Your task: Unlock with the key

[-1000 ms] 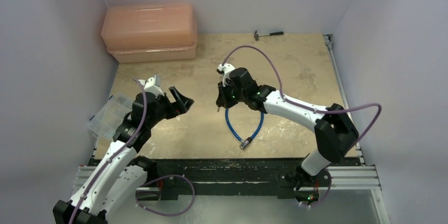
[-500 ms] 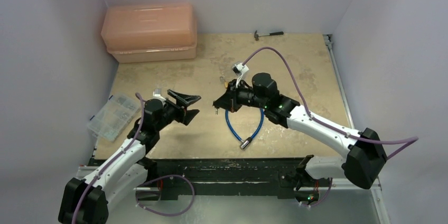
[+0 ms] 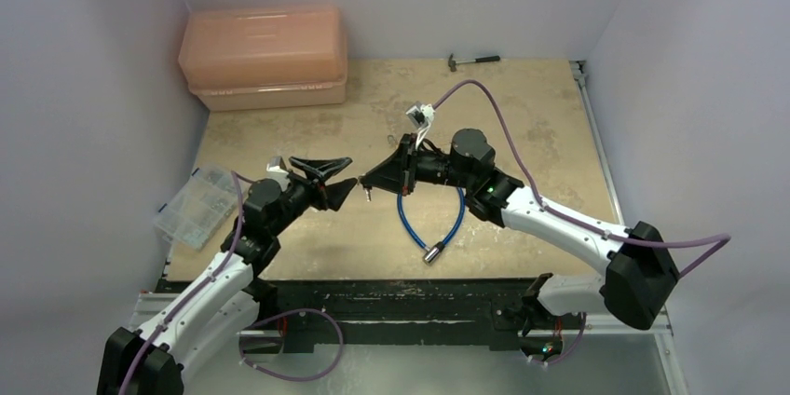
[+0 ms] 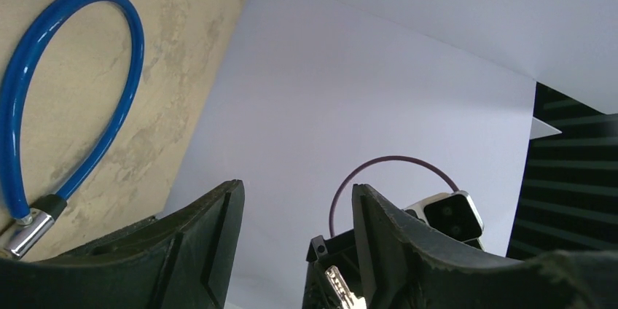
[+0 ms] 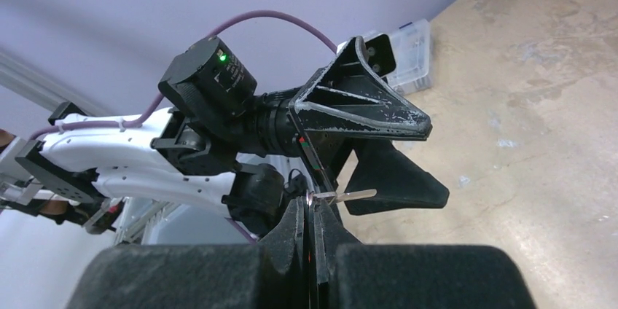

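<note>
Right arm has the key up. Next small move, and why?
Probably ease the right gripper forward so the key it pinches goes between the open fingers of the left gripper. The blade points down toward the table, not at that gap, and seems just short of it.

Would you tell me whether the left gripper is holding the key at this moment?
No, the left gripper stands open with nothing between its fingers, while the key is pinched in the shut right gripper.
</note>
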Controlling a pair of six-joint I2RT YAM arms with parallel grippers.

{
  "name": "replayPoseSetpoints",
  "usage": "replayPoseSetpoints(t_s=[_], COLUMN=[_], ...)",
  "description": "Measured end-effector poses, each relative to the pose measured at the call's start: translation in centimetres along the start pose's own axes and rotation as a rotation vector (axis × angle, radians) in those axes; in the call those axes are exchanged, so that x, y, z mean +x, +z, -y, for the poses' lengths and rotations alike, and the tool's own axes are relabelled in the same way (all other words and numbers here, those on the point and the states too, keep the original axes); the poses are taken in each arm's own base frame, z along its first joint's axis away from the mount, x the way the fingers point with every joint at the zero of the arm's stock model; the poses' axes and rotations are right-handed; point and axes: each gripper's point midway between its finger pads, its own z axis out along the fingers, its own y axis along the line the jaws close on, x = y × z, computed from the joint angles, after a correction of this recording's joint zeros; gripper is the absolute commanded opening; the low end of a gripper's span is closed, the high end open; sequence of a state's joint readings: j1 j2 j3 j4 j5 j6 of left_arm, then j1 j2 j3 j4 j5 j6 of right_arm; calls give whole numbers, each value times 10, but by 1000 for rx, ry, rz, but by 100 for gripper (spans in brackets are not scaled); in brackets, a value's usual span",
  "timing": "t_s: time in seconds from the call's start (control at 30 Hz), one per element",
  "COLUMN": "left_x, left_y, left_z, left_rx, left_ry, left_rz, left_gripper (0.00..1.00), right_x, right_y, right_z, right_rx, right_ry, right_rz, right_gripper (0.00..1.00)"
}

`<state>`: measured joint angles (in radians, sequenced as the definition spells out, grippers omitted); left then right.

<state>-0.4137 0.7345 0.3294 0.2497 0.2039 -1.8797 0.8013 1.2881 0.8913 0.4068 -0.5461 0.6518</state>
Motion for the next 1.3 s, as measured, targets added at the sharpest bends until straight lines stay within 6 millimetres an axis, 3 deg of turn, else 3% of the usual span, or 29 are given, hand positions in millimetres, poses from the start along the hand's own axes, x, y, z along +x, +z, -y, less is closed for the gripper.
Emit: replayPoseSetpoints(t_s=[0.53, 0.8, 1.3], left_x=[28, 26, 23], left_y=[-5, -8, -3], left_z=[46, 41, 35], left_rx=[85, 62, 38], left_ry=[-13, -17, -21], left_rz=[-68, -55, -44], left_gripper=[37, 49, 51], right_x=[12, 7, -4], right_y=[15, 16, 18], right_z=[6, 3, -6], right_rx=[-27, -36, -58], right_ry=[56, 48, 41], right_rz=[-22, -12, 3], right_gripper=[0, 0, 0])
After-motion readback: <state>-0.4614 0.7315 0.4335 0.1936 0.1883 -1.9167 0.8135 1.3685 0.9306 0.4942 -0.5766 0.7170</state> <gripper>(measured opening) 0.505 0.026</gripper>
